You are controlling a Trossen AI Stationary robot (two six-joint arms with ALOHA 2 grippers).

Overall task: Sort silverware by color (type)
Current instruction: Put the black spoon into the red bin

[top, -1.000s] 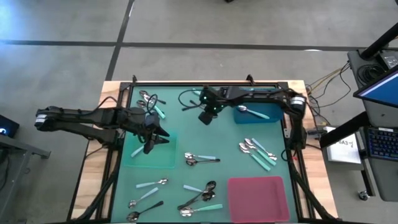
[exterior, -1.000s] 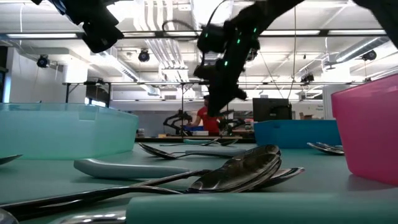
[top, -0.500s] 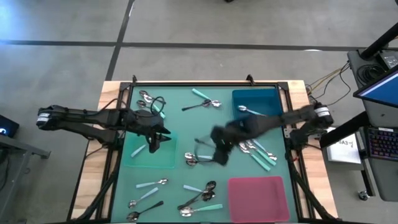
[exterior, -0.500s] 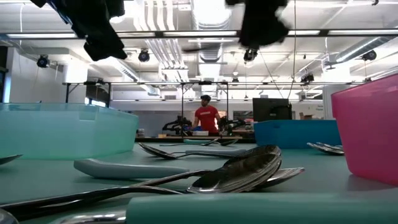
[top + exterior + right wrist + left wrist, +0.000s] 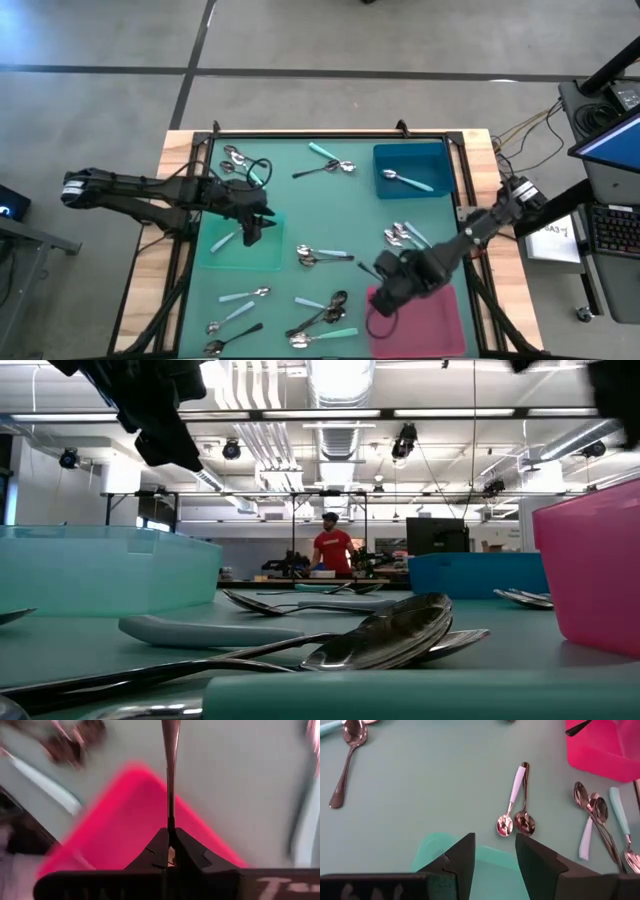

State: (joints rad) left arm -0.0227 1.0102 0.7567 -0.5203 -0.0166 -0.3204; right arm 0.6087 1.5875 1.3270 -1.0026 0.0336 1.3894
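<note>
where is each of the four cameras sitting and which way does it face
High view: overhead, straight down; both arms, pink tray.
Low view: table height, across spoons into room; left arm above.
Left wrist view: over teal tray, past open left gripper.
Right wrist view: over pink tray; right gripper shut on a dark spoon.
Shared: pink tray in all four.

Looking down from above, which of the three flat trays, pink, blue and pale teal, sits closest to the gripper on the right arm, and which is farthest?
1. The flat pink tray: the right gripper, shut on a dark metal spoon, hangs at its left edge.
2. The deep blue tray, at the table's back right.
3. The pale teal tray, across the table under the left arm.
</note>
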